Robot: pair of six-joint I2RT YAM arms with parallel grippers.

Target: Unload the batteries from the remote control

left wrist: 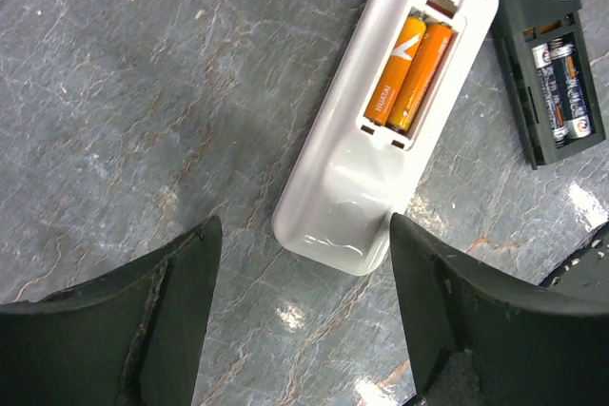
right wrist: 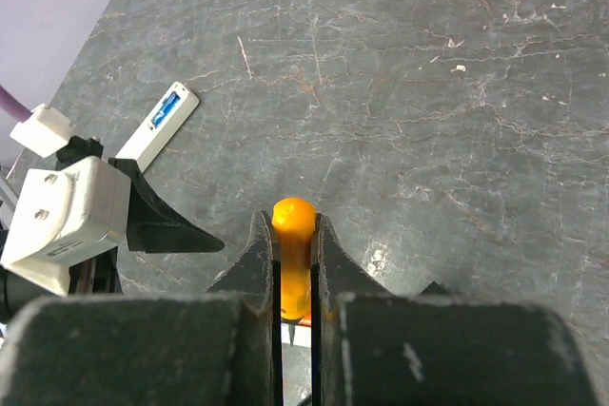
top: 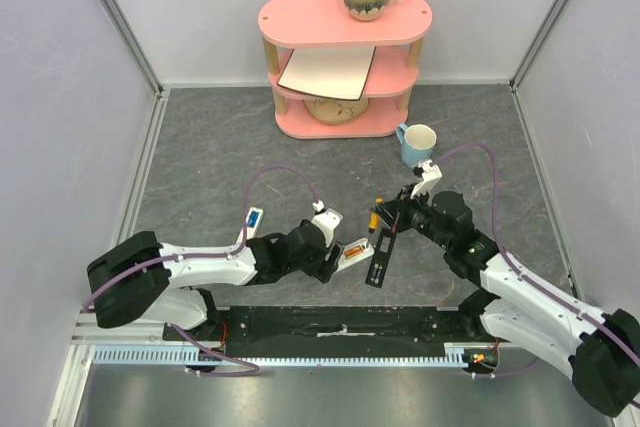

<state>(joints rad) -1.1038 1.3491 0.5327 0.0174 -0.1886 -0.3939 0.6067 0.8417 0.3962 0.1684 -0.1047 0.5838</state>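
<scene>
Right wrist: claw (right wrist: 293,227) pinches orange handle (right wrist: 293,214) (rest hidden).

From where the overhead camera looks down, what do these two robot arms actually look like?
The left arm and right arm have white shells with bulky black joints. A thin purple cable loops along each one. Seen from the left wrist, the fingers are dark, wedge-shaped and scuffed.
</scene>
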